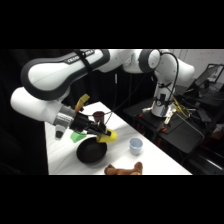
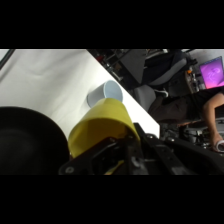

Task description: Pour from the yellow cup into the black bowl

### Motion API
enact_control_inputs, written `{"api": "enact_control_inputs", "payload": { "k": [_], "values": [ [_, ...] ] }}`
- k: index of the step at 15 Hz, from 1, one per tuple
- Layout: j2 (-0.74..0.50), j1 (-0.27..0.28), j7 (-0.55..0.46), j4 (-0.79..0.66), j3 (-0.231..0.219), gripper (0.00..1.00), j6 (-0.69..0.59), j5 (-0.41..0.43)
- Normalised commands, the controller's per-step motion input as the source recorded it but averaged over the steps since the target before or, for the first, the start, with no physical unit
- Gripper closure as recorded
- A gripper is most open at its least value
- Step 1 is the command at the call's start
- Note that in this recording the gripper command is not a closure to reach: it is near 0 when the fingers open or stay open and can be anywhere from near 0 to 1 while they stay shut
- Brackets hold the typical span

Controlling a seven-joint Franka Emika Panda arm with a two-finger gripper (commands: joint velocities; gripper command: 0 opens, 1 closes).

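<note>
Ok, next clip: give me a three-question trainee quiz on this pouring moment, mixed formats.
1. True or false: the yellow cup is standing upright on the table.
2. The gripper holds the yellow cup over which vessel? A) pale blue cup B) black bowl C) dark maroon cup
3. Fill in: the brown plush toy lies at the table's ____ edge in the side view.

Key: 1 false, it is held tipped on its side; 2 B; 3 near (bottom).
</note>
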Motion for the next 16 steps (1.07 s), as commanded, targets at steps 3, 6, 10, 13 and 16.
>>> {"api": "enact_control_inputs", "payload": {
  "k": [3, 6, 10, 13, 16],
  "values": [
    [-0.28, 0.002, 0.17, -0.11, -0.08, 0.21, 0.48, 0.01],
    [-0.62, 0.002, 0.06, -0.67, -0.118, 0.21, 0.72, -0.052],
    [-0.75, 0.04, 0.02, -1.0, -0.156, 0.21, 0.88, -0.086],
    [-0.63, 0.034, 0.12, -0.99, -0.105, 0.21, 0.96, -0.151],
    [-0.55, 0.056, 0.23, -0.99, -0.099, 0.21, 0.99, -0.223]
  ]
}}
